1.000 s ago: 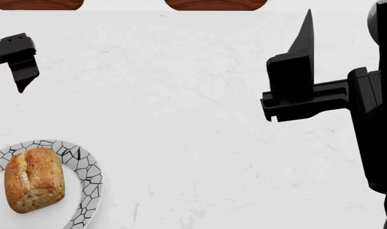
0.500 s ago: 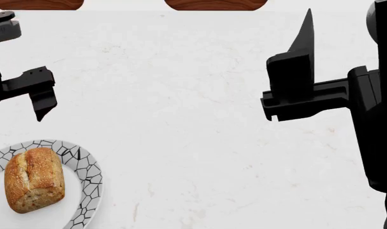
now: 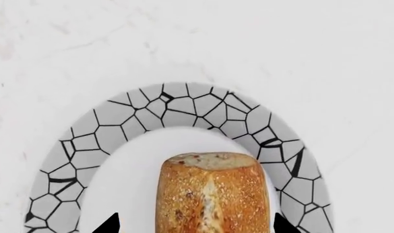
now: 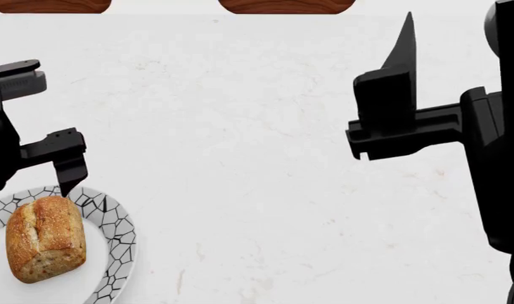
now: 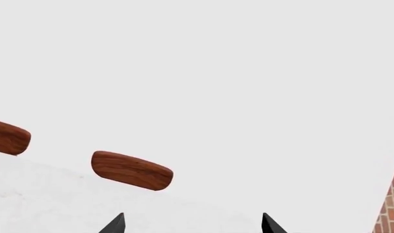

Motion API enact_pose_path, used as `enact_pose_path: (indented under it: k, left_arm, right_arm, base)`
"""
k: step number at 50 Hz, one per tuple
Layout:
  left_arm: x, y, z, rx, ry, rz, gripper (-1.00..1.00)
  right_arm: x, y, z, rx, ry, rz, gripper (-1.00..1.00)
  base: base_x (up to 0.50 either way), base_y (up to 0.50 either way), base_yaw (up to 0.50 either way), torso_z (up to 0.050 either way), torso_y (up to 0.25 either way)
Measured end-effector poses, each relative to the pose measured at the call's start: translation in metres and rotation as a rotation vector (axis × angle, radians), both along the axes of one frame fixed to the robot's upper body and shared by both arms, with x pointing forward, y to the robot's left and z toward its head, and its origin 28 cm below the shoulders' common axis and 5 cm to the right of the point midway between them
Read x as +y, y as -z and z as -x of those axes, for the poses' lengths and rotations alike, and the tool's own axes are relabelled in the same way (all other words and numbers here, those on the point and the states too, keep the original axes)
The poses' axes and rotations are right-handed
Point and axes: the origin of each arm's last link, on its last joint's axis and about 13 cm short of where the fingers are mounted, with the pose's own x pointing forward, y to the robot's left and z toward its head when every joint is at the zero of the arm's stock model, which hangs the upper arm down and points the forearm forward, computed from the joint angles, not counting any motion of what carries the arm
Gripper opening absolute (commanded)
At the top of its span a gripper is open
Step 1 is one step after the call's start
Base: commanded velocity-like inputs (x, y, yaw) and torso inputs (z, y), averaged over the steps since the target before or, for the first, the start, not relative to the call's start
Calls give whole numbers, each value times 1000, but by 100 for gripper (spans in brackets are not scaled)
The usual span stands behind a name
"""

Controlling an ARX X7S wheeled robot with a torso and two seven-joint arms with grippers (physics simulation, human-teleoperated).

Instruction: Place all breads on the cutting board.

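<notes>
The left gripper (image 3: 195, 224) hangs spread wide around the bread (image 3: 214, 194) on its plate (image 3: 183, 104). Only the right wrist view shows the right gripper (image 5: 193, 224) parted, facing two brown wooden pieces (image 5: 132, 170).

An oblong golden-brown roll (image 4: 45, 239) with a split top and speckled crust lies lengthwise on a crackle-patterned plate (image 4: 115, 244), just below the left claw (image 4: 37, 183), between its spread fingertips.

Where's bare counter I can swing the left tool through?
Bare white marble counter spans the middle, between the left tool and right tool. Crowded only near-left: oblong speckled golden-brown bread roll on the crackle-patterned white plate.
</notes>
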Motion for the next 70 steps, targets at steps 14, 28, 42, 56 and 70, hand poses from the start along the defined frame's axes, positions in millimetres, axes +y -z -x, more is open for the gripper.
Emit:
enact_pose_path:
  k: [14,28,42,56,70]
  left_arm:
    - [-2,10,0,4,29,34,100]
    - [-2,18,-1,10,32,49,100]
    - [-1,31,-2,24,24,41,100]
    - [0,42,-2,47,25,10,-100]
    - [-4,0,6,-30,77,10,-100]
  right_arm:
    - [-1,0,0,1,-8,-16,100]
    - [-1,0,1,2,-14,-35,100]
    - [0,0,0,3,-20,-42,100]
    - [0,2,-1,8,-20,-44,100]
    - [0,4,0,15,-19,-42,100]
  base:
    - [0,0,0,0,0]
    - [0,0,0,0,0]
    - [0,0,0,0,0]
    - [0,0,0,0,0]
    - [0,0,0,0,0]
